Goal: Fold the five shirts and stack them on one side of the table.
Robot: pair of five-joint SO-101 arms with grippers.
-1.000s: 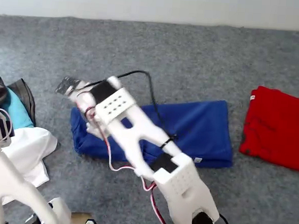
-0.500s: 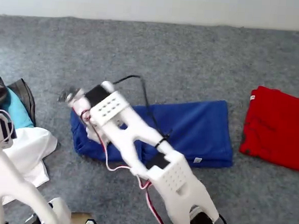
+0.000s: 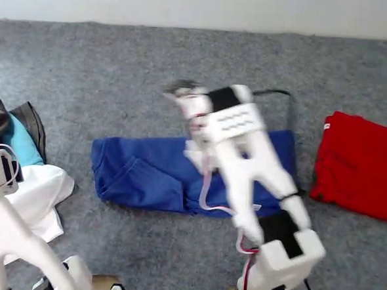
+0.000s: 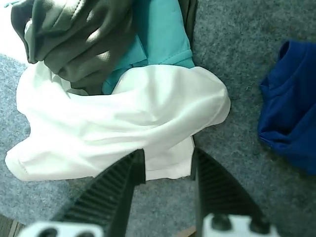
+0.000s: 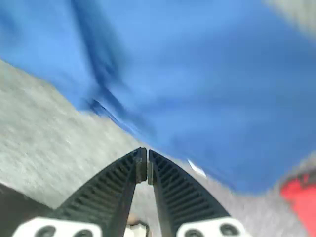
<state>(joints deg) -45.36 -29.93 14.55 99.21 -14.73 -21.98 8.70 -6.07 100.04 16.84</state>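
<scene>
Blue shirt (white arm across)

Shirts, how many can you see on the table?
5: blue shirt mid-table, red shirt far right, white shirt, teal shirt and grey shirt piled left; more may hide.

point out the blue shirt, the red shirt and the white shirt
blue shirt [image 3: 142,171], high view, its uncovered end
red shirt [image 3: 360,165], high view, its middle
white shirt [image 4: 113,131], left wrist view, its middle
</scene>
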